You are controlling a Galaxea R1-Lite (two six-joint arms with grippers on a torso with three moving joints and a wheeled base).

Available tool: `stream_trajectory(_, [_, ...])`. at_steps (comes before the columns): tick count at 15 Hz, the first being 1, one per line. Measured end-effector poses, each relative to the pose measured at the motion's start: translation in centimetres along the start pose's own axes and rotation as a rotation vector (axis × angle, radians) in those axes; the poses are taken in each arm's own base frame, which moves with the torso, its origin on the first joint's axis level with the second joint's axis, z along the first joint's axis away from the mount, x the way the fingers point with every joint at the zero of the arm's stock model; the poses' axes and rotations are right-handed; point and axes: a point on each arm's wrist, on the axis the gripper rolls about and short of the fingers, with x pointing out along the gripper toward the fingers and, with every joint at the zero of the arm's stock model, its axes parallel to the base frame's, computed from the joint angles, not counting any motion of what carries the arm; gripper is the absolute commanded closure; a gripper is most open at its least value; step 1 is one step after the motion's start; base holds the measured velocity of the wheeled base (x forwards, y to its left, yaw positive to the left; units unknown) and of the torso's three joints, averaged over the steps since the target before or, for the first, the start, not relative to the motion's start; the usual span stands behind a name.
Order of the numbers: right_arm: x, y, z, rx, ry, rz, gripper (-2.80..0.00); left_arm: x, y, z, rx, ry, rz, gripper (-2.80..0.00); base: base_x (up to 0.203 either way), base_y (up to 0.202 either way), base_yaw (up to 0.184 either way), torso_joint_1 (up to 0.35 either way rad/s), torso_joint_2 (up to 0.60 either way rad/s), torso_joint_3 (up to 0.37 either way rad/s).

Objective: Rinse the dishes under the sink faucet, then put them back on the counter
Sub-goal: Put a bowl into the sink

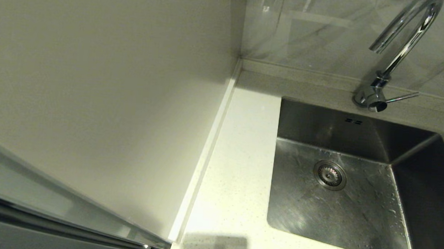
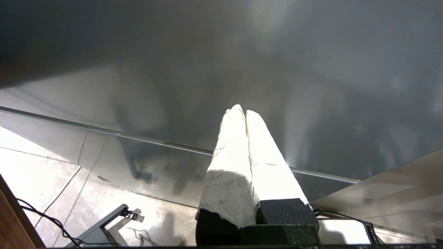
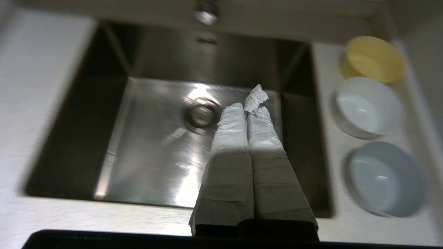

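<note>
Above the sink point(image 3: 155, 138) you've got the right gripper point(image 3: 247, 107), hanging over the basin w/ its paper-wrapped fingers point(image 3: 232, 138) pressed flat together, clenched on nothing. A loose scrap of the wrap sticks up off one tip. From the right wrist view the tips sit just beside the round drain strainer point(image 3: 201, 114), but well above the steel floor, not touching it.

Your dishes are all out on the counter point(image 3: 52, 69), on the strip at the far side of the basin from the beige wall panel point(image 1: 99, 84). They stand in a row, upright & apart from the gripper: the pale yellow bowl point(image 3: 373, 58) nearest the back wall, a white bowl point(image 3: 368, 105) next to it, and a pale blue-grey bowl point(image 3: 386, 178) closest to the front edge. Yellow & white look to be touching or nearly so; can't tell which.

Faucet point(image 1: 401, 47) stands behind the basin, gooseneck arching up, thin lever point(image 1: 401, 98) pointing sideways. Head view shows droplets on the basin floor and the two overflow slots point(image 1: 354, 121) on the back wall; neither arm shows in that view.

Left gripper point(image 2: 245, 112) is parked low, away from the counter, aimed at a dark glossy panel w/ floor tiles point(image 2: 34, 173) below. Its wrapped fingers are also pressed together, nothing between them.
</note>
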Motion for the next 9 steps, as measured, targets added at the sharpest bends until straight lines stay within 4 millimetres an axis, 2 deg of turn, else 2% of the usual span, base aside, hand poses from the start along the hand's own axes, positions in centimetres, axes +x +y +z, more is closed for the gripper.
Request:
stream_trajectory(5, [8.6,0.8,5.8,-0.248,0.169,-0.289,0.0,0.0,0.0,0.0,0.0,0.0,0.001,0.0,0.0,0.0,0.0,0.0,0.0,0.0])
stream_trajectory(7, [11.8,-0.1,8.3,-0.365,0.216,-0.374,0.0,0.0,0.0,0.0,0.0,0.0,0.0,0.0,0.0,0.0,0.0,0.0,0.0,0.0])
stream_trajectory(9, [14.2,-1.6,9.3,-0.424,0.294,-0.378,0.0,0.0,0.0,0.0,0.0,0.0,0.0,0.0,0.0,0.0,0.0,0.0,0.0,0.0])
